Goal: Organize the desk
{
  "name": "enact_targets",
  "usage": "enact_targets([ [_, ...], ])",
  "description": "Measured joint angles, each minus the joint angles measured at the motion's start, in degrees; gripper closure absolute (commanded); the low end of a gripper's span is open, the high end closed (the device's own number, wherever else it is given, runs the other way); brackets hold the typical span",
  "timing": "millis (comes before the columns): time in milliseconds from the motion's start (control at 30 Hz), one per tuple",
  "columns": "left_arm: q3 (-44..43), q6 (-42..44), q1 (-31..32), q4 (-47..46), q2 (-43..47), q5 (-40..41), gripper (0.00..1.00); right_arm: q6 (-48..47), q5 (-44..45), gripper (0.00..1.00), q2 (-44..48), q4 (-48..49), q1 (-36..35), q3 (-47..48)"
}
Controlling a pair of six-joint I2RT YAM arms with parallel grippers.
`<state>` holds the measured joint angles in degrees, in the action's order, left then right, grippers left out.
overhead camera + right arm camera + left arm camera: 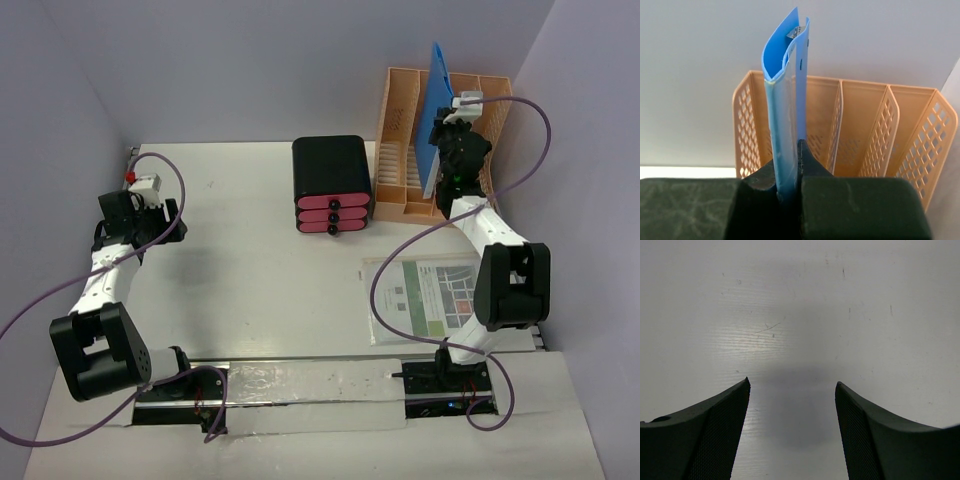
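**Blue folder being pinched upright at the file rack**

So, a blue folder is being pinched on edge between the pressed-together fingers of the right gripper, and it's being held upright right at the orange file rack. Whether its lower edge is actually being seated in a slot can't be told, since that part is being hidden by the gripper.

The rack is being kept at the far right corner of the desk, the big white tabletop that everything is sitting on. A black box with pink drawers is being parked just to the left of the rack, and a printed sheet is being left flat on the desk beside the right arm.

Over on the left, the left gripper is being held over bare desk with its fingers spread wide, and nothing is being gripped.
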<state>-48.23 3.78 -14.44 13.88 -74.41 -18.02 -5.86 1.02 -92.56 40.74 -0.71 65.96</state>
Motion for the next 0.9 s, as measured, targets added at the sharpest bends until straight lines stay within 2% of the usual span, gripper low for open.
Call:
enact_targets([
  [400, 0.0, 0.0, -0.2, 0.0, -0.3, -0.1, 0.25, 3.3, 1.7, 1.0, -0.5, 17.1, 0.0, -2.3],
  [900, 0.0, 0.5, -0.3, 0.0, -0.4, -0.7, 0.24, 2.9, 1.8, 1.0, -9.6, 24.8, 0.0, -7.1],
])
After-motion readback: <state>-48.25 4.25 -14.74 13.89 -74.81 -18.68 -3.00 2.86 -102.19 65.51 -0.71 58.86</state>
